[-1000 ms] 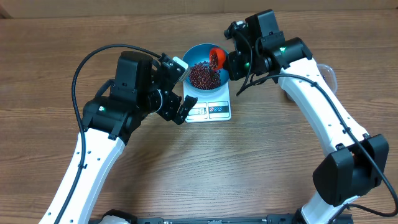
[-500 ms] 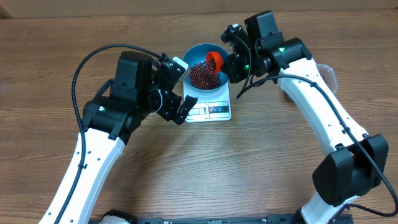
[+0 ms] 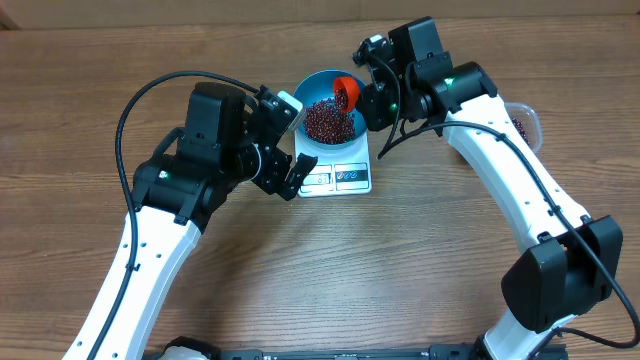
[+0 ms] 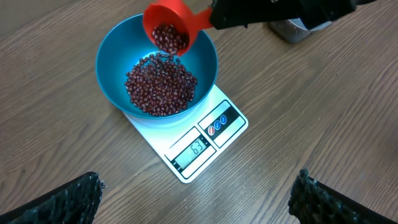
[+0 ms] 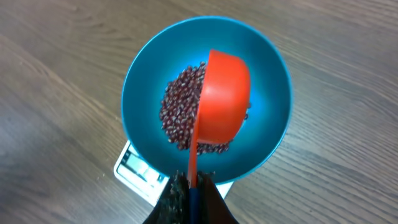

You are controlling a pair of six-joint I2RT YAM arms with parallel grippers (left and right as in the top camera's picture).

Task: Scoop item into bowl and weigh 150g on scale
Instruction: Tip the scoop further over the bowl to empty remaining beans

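Inside the bowl [image 4: 112,59] the beans [image 4: 160,93] lay in a loose heap, and the bowl sat on the scale [image 4: 196,142], its display facing my left claw. Above the heap I held the red scoop [image 4: 166,28] tilted, beans at its lip, my right claw [image 5: 191,186] clamped shut on its handle. My left claw [image 3: 290,140] hung wide open beside the scale, holding nothing. The digits looked short of the target, though too small to trust. I judged the pour wanted a slow wrist roll, low over the bowl's middle, so beans trickled rather than dumped, with pauses for the reading to settle. More waited in the tub [image 3: 527,118] near my right arm.
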